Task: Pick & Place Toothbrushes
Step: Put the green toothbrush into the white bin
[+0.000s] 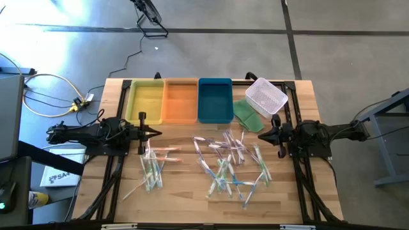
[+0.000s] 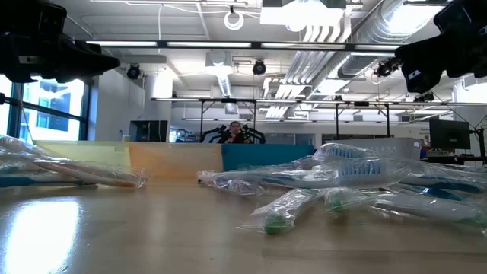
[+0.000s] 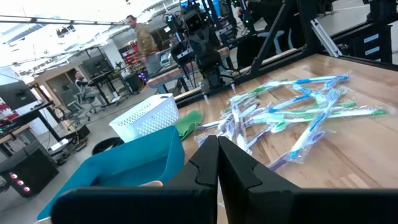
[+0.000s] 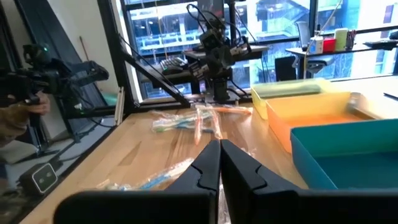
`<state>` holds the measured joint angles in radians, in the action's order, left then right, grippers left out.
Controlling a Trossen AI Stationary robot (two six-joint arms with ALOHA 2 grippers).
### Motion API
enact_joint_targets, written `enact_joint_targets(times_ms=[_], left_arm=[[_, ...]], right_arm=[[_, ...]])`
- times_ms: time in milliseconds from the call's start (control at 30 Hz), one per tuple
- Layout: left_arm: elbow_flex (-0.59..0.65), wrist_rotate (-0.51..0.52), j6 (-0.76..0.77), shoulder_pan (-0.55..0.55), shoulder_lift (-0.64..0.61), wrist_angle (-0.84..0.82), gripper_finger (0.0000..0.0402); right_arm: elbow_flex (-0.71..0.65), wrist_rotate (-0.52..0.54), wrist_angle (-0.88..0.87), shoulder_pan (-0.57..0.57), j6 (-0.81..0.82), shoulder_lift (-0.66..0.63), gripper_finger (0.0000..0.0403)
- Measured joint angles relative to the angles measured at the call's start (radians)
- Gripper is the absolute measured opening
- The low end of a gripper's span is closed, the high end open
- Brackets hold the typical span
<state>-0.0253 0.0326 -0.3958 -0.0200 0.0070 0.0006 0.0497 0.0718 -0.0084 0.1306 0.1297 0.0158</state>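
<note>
Nearest to us on the worktop (image 1: 185,191) lie the toothbrushes, in two loose groups. The smaller group (image 1: 152,167) sits just in front of the left gripper (image 1: 155,133); the larger heap (image 1: 231,165) spreads across the middle and toward the right gripper (image 1: 261,136). None of them is in a tray yet.

We judge each toothbrush to be very light and stiff along its handle, but the clear wrapper around it looks crinkly and slick, so the film may slide or buckle between the fingers before the handle is caught. In the heap they cross and overlap, so lifting one may drag its neighbours along. We would choose one lying at the edge of a group, apart from the others, and close across the middle of its handle, square to its length, pressing through the wrapper onto the hard stick rather than pinching loose film at an end.

Both grippers hover above the worktop with their fingers pressed together, holding nothing; each must open before it can take anything.

Farther back stand the yellow tray (image 1: 146,99), the orange tray (image 1: 180,100) and the blue tray (image 1: 215,99) side by side, with a green cloth (image 1: 247,115) and a white mesh basket (image 1: 266,96) beside them.
</note>
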Motion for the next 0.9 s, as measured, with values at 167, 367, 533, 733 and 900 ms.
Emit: enact_joint_targets(times_ms=[167,367,533,733,900], left_arm=[[0.0,0.0,0.0,0.0,0.0,0.0,0.0],[-0.002,0.019,-0.044,0.0,0.0,0.005,0.0],[-0.018,0.032,-0.046,0.0,0.0,-0.003,0.0],[-0.028,0.033,-0.053,0.0,0.0,-0.006,0.0],[-0.029,0.033,-0.053,0.0,0.0,-0.003,0.0]], right_arm=[[0.0,0.033,0.049,0.0,-0.003,0.0,0.0005],[0.0,0.059,0.086,0.0,-0.017,0.0,0.0005],[0.0,0.087,0.116,0.0,0.004,0.0,0.0003],[0.0,0.086,0.207,0.0,0.005,0.041,0.0004],[0.0,0.086,0.261,0.0,0.005,0.118,0.0004]])
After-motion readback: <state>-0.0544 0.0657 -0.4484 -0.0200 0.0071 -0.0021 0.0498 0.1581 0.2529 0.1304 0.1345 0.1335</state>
